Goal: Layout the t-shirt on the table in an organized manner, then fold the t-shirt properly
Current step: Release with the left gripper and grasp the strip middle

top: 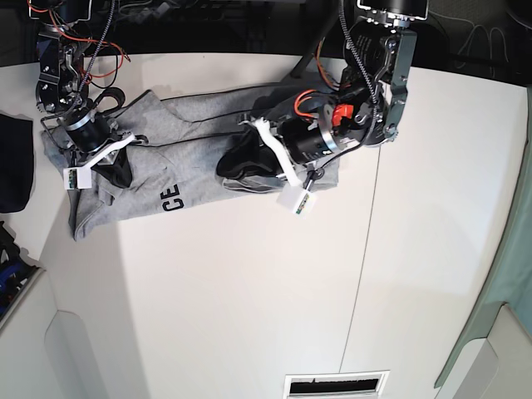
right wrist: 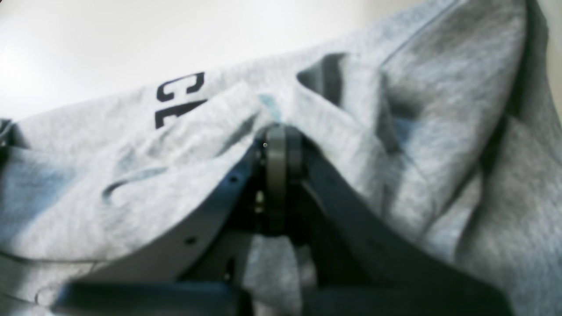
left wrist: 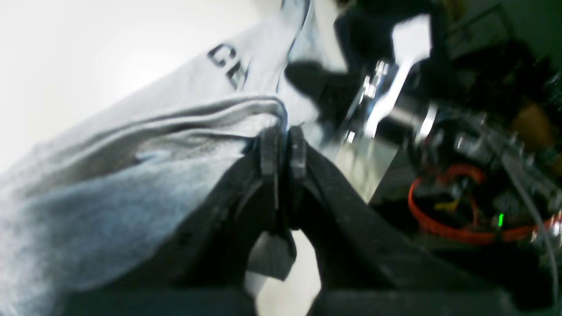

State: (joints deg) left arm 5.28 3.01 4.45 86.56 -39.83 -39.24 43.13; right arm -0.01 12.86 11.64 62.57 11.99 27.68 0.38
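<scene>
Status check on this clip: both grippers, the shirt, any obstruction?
Left gripper shut on t-shirt fabric. Right gripper shut on t-shirt too. Shirt bunched and creased on table, not yet flat. Dark cloth off to the side, clear.

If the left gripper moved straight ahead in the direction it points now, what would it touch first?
Most likely the t-shirt itself: the left gripper is already shut on a fold of it, and more grey cloth lies directly ahead. Depth beyond that is unclear.

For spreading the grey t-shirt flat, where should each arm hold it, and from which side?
Grip the t-shirt at its two opposite ends, descending from above. It lies bunched in a long band across the table; the left gripper and right gripper already pinch folds there.
</scene>
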